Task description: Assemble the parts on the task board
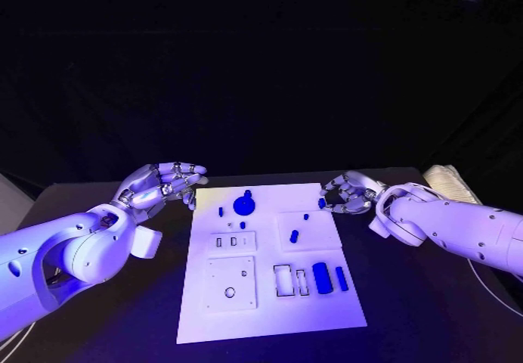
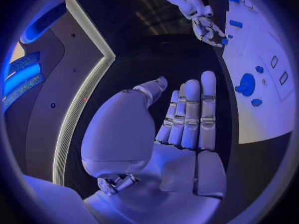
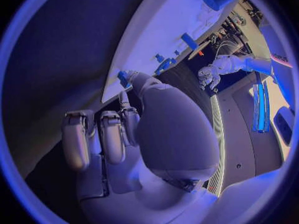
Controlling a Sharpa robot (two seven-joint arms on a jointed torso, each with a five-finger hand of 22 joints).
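Assembly looks barely begun: most parts [image 1: 320, 277] lie loose on the board [image 1: 273, 318]; right hand [image 1: 347, 192] seemingly pinches one, left hand [image 1: 163, 184] open, empty

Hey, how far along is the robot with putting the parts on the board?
Early, it seems. The right robot hand pinches a small blue part at the board edge. The left robot hand is open beside the board. Two blue bars and other pieces still lie loose; the rectangular slots look empty.
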